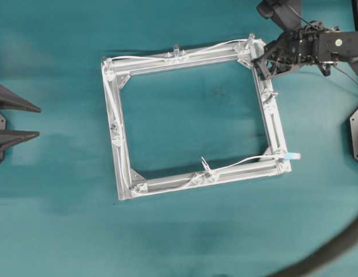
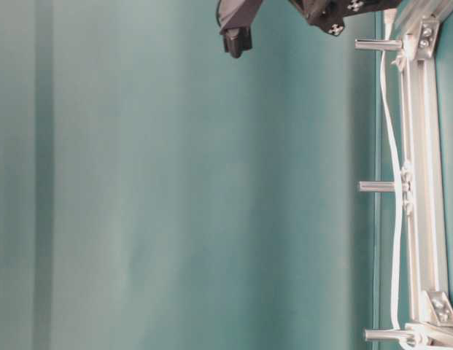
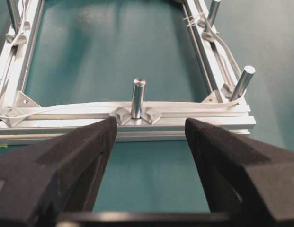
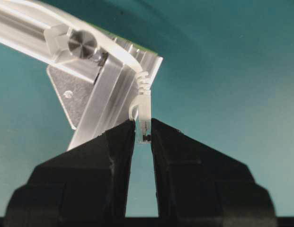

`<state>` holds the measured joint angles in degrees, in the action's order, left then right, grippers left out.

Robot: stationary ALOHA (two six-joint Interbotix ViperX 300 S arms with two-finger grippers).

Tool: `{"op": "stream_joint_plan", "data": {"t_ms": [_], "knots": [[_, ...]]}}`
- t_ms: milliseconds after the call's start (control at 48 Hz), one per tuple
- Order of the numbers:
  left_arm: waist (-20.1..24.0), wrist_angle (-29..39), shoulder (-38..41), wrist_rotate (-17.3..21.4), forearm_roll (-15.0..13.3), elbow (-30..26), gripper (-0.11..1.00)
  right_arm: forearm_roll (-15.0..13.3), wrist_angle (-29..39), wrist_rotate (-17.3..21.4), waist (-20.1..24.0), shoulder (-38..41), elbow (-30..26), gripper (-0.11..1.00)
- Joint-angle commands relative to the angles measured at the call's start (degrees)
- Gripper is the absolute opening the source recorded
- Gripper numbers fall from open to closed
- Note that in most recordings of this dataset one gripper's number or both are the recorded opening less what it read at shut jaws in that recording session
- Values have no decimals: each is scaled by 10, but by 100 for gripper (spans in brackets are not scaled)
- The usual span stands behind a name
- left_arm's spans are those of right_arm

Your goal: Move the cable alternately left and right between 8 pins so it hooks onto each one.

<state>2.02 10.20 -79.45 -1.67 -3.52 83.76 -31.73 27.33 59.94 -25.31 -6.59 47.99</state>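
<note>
The white cable (image 1: 213, 47) runs along the rails of the square aluminium frame (image 1: 275, 130) and past its upright pins (image 1: 176, 49). At the frame's upper right corner my right gripper (image 1: 260, 63) is shut on the cable's connector end (image 4: 144, 124), pinched between the fingertips of the right gripper (image 4: 143, 128) just off the corner, where the cable bends past a pin (image 4: 82, 43). The cable's other end (image 1: 291, 156) sticks out at the lower right corner. My left gripper (image 1: 39, 121) stays open left of the frame. In its own view the left gripper (image 3: 150, 130) faces a pin (image 3: 137, 97) with nothing between its fingers.
Teal cloth covers the table. A thick dark hose (image 1: 334, 248) curves across the lower right corner. In the table-level view three pins (image 2: 376, 187) stick out from the frame rail (image 2: 423, 219) with the cable (image 2: 396, 233) beside them.
</note>
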Motion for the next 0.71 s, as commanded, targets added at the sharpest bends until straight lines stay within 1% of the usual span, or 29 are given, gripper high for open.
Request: {"op": "stream_joint_plan", "data": {"t_ms": [0,187,375,437,687], "knots": [[3,-3,4,-2,1,-14,72,18,-8,1,-1,-6,-5,14],[3,-3,4,-2,1,-14,72,66,-25,1,4,-7,-7,14],[2,-3,5,-2,1,-14,72,98,-24,0,4,-11,-19,14],[3,-3,4,-2,1,-14,72,105,-21,0,5,-14,-26,14],[3,-3,4,-2,1,-14,72,114,1,-1,4,-29,-35,14]]}}
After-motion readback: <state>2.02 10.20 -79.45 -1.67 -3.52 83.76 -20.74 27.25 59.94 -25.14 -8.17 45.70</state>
